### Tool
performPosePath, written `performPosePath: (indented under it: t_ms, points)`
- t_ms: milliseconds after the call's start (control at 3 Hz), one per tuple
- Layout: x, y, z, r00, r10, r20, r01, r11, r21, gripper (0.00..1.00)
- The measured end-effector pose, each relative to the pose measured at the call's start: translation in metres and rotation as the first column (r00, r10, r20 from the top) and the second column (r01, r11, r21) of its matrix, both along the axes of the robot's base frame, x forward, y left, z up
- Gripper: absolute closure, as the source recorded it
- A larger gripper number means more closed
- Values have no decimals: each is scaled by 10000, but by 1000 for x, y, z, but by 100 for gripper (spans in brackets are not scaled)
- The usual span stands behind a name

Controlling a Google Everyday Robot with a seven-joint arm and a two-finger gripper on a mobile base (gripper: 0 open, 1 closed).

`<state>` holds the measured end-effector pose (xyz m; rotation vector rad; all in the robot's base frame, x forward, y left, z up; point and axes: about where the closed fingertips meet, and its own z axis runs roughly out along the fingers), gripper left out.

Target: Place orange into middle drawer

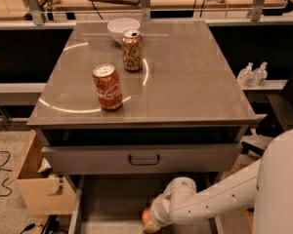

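Observation:
The orange (146,215) shows as a small round orange shape at the bottom of the camera view, at the tip of my white arm. My gripper (151,220) is shut on it, low inside the pulled-out middle drawer (105,204), a wide grey drawer with a flat floor. The arm reaches in from the right, and its wrist hides most of the gripper. The orange is over the drawer's floor near the middle front. I cannot tell whether it touches the floor.
Above the open drawer is a drawer front with a dark loop handle (144,159). On the cabinet top (195,82) stand a red cola can (107,87), an orange-brown soda can (132,50) and a white bowl (123,28). A cardboard box (39,189) stands at the left.

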<state>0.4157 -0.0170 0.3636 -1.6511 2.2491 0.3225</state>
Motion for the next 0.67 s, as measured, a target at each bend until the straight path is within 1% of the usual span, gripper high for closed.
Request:
performPosePath:
  t_ms: [333,667]
  points:
    - [-1,0,-1,10000,10,-13,-10,10000,3,82]
    - [-1,1,-1,10000,20,-26,-20,10000,6,58]
